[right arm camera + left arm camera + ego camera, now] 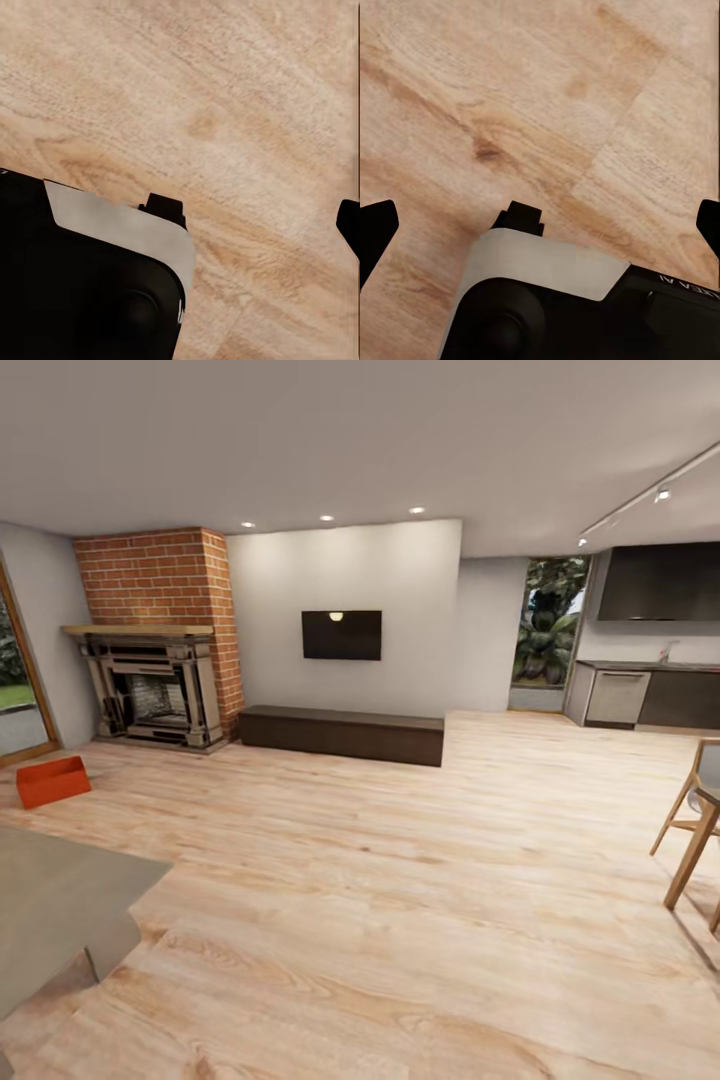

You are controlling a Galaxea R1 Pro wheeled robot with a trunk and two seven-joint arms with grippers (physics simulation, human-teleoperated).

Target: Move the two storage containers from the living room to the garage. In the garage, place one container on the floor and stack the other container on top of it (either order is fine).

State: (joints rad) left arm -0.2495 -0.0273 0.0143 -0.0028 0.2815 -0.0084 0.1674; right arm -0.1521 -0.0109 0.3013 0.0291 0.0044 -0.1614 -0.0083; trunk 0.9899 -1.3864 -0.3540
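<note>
Head camera surveys room; wrist cameras face the wood floor [400,880].

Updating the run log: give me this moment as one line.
room: living room | storage container on wood floor near fireplace | both jaws open, empty | nothing grasped yet

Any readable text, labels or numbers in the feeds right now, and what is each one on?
"EA": pale letters, cut off at the frame edge and seen upside down, on the robot's black body in the left wrist view; the rest of the word is out of frame.
Small pale mark on the robot's dark shell in the right wrist view: too small to read.
Storage container, TV, fireplace: no text visible.
</note>
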